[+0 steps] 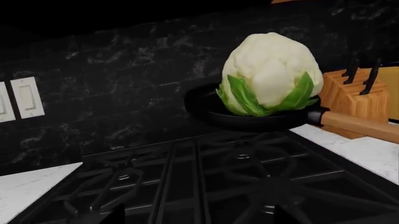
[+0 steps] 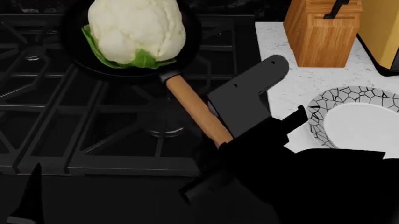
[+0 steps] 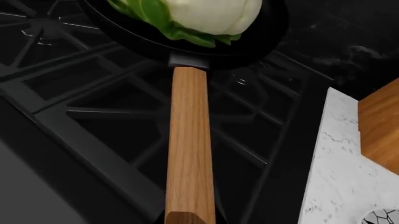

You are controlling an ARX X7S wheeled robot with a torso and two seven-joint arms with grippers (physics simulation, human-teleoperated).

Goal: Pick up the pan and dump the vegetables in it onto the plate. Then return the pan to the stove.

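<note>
Right claw (image 2: 219, 142) is clamped on the near end of the pan's wooden handle (image 3: 188, 149), fingers not individually visible under the black arm housing. Pan (image 1: 255, 119) is lifted clear of the stove (image 2: 93, 135): the left wrist view shows a gap between its base and the grates. Roughly level, over the burners, handle running back toward the robot and the right. Cauliflower (image 2: 137, 31) sits upright in the pan, leaves at the base, filling nearly the full width. Plate (image 2: 358, 123) is on the white marble worktop (image 2: 293, 88) right of the stove, partly hidden by the right arm, well apart from the pan. Knife block (image 2: 321, 32) stands behind the plate. Left claw: only dark tips at the frame edge, can't tell its state.
</note>
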